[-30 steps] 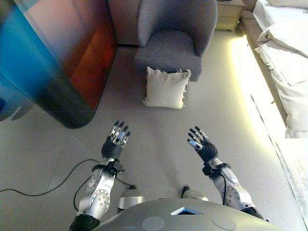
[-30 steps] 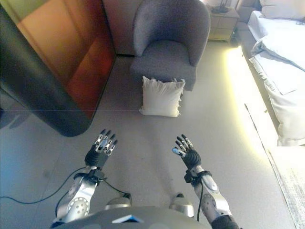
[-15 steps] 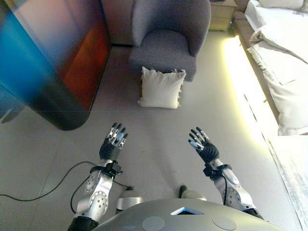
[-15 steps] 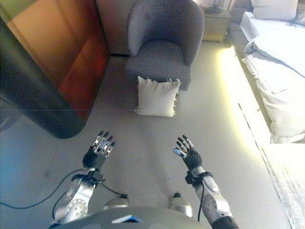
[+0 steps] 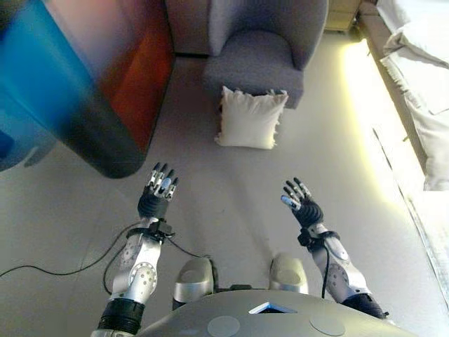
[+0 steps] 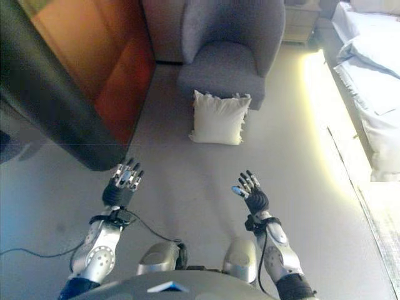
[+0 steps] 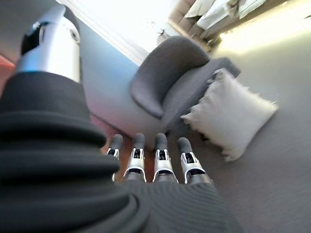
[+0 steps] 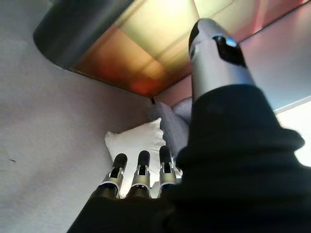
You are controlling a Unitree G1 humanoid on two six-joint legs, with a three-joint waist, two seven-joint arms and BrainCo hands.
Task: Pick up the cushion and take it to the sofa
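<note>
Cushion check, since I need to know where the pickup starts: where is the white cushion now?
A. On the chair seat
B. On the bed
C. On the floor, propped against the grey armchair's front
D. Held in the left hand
C: the cushion stands on the floor against the armchair; both hands are empty.

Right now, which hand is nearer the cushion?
Hard to call; roughly equal. The left hand is raised short of the cushion and off to its left; the right hand is short of it and to its right. Both open, neither touching.
</note>
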